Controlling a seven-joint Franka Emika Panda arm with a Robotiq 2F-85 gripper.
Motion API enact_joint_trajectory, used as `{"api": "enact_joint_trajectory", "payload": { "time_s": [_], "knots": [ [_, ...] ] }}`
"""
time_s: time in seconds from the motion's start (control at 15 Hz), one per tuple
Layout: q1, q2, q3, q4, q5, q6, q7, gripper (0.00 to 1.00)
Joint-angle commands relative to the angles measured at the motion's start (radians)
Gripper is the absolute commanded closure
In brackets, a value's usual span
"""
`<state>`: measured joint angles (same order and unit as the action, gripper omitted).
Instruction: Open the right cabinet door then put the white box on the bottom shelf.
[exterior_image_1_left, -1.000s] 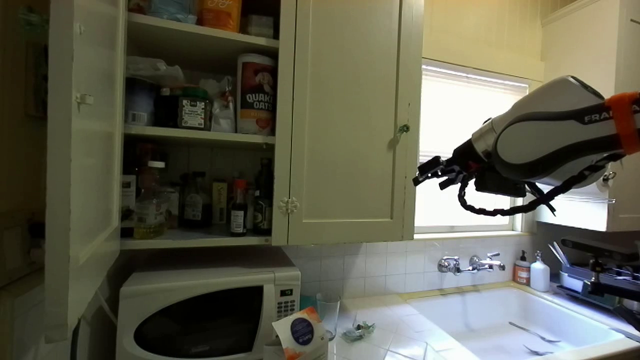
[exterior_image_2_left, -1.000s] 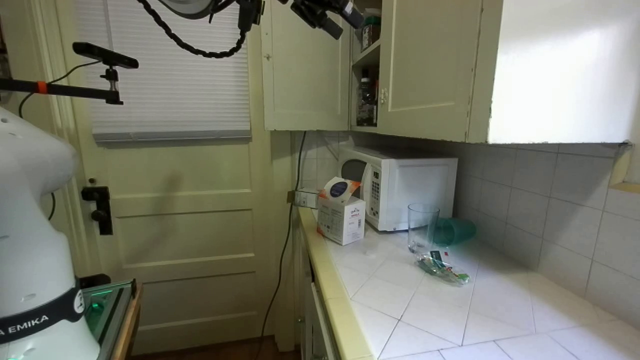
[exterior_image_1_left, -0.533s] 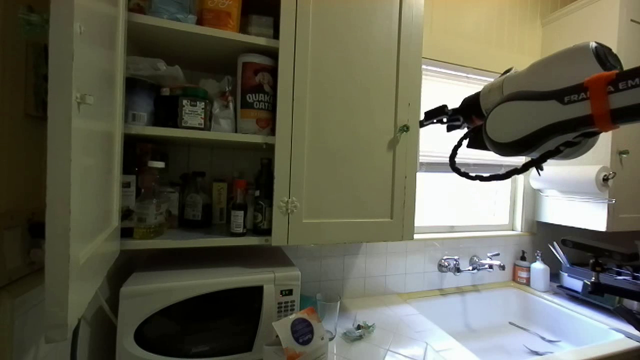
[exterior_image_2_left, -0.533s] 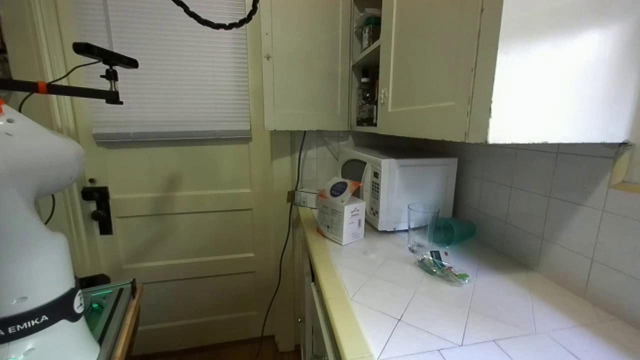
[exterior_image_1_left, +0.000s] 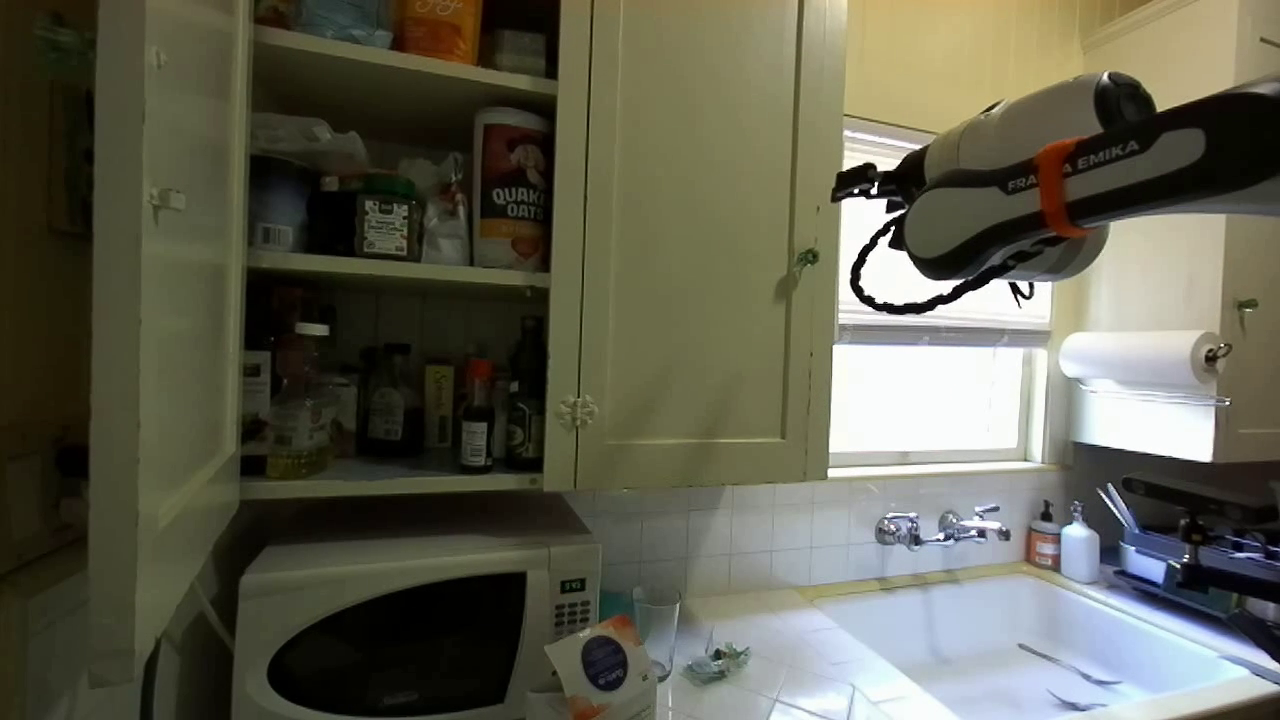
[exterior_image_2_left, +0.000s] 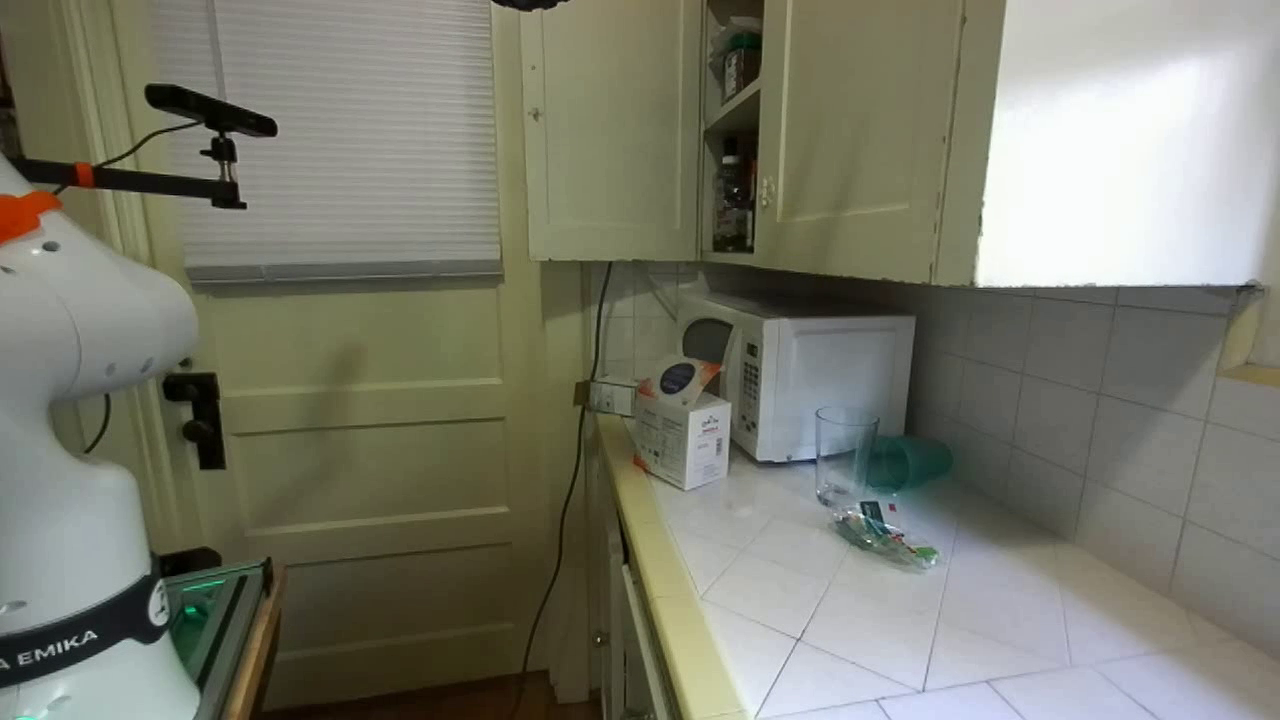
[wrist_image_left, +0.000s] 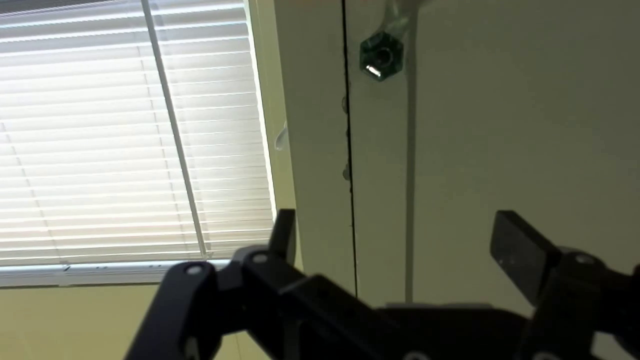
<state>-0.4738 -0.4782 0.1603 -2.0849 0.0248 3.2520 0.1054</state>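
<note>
The right cabinet door is a tall cream panel, shut; it also shows in the other views. Its green glass knob is near the door's free edge and shows at the top of the wrist view. My gripper is open and empty, higher than the knob and apart from it; in the wrist view its fingers are spread wide before the door. The white box stands on the counter with its flap up; its top shows in an exterior view. The bottom shelf shows beside the shut door.
The left door stands open beside crowded shelves. A microwave sits below the cabinet. A glass, a teal cup and a plastic packet are on the counter. A window and sink are further right.
My gripper has risen from below the knob's height to above it. The forearm has swung up and toward the cabinet, and the gripper has left the top of an exterior view.
</note>
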Motion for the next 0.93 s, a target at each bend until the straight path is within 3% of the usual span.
{"api": "enact_joint_trajectory", "payload": {
  "time_s": [0.0,0.4,0.6,0.87],
  "knots": [
    [0.000,0.013,0.000,0.014,0.000,0.000,0.002,0.00],
    [-0.038,0.061,0.062,0.012,0.039,0.068,0.085,0.00],
    [-0.182,0.089,0.172,0.012,0.052,0.121,0.140,0.00],
    [-0.429,0.125,0.363,0.037,0.100,0.232,0.136,0.00]
  ]
}}
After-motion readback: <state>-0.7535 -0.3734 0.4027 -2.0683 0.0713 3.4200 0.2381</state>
